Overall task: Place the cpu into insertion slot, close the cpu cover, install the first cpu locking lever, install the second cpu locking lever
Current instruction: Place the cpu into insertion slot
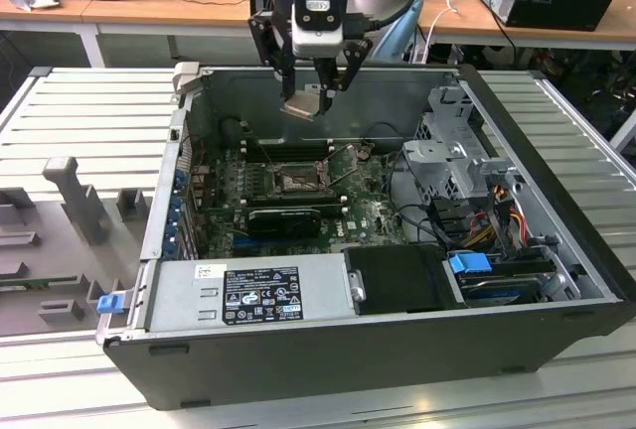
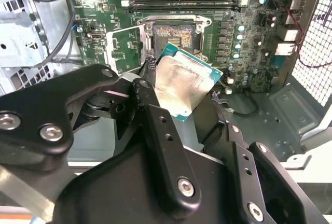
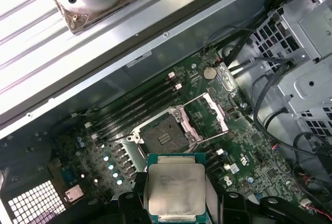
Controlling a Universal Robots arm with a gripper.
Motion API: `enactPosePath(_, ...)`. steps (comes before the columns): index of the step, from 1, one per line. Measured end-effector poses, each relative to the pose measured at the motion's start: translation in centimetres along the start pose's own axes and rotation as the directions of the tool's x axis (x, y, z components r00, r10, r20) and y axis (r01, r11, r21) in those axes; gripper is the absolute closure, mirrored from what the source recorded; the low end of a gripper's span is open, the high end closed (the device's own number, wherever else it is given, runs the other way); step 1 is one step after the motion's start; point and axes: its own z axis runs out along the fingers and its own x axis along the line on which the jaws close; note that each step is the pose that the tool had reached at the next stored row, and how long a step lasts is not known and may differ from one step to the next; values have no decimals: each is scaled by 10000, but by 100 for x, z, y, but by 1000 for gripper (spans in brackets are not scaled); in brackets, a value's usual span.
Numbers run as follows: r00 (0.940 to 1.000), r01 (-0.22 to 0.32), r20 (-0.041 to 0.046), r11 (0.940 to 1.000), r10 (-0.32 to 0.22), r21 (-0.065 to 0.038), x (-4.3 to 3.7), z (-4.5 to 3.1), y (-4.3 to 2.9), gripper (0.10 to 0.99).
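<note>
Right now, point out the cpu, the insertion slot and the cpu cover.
cpu (image 3: 175, 190): first wrist view, centre of its metal face.
insertion slot (image 3: 165, 138): first wrist view, its dark centre.
cpu cover (image 3: 218, 114): first wrist view, outer rail of the open frame.

Take the insertion slot (image 1: 295, 183) as your mark: it sits on the circuit board (image 1: 373, 213) inside the computer case (image 1: 397, 350). In the exterior view you see the memory slots (image 1: 283, 148) just behind it and the finned block (image 1: 285, 218) just before it. The power supply (image 1: 248, 295) lies farther forward, against the case's near wall. The drive cage (image 1: 452, 156) stands well apart on the exterior view's right. The cpu cover (image 3: 221, 115) lies swung open beside the slot — on the side toward that cage. The cpu (image 1: 301, 106) hangs above the slot, apart from it, pinched in the gripper (image 1: 310, 99).
</note>
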Motion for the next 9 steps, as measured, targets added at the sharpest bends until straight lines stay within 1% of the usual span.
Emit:
enactPosePath(4, 9995, -315, 27, 9995, 315, -7, 0, 1, 0, 557)
enactPosePath(6, 9977, -681, 60, 9977, 681, -16, 0, 2, 0, 557)
enactPosePath(9, 9948, -1010, 88, 9949, 1010, -25, 0, 3, 0, 557)
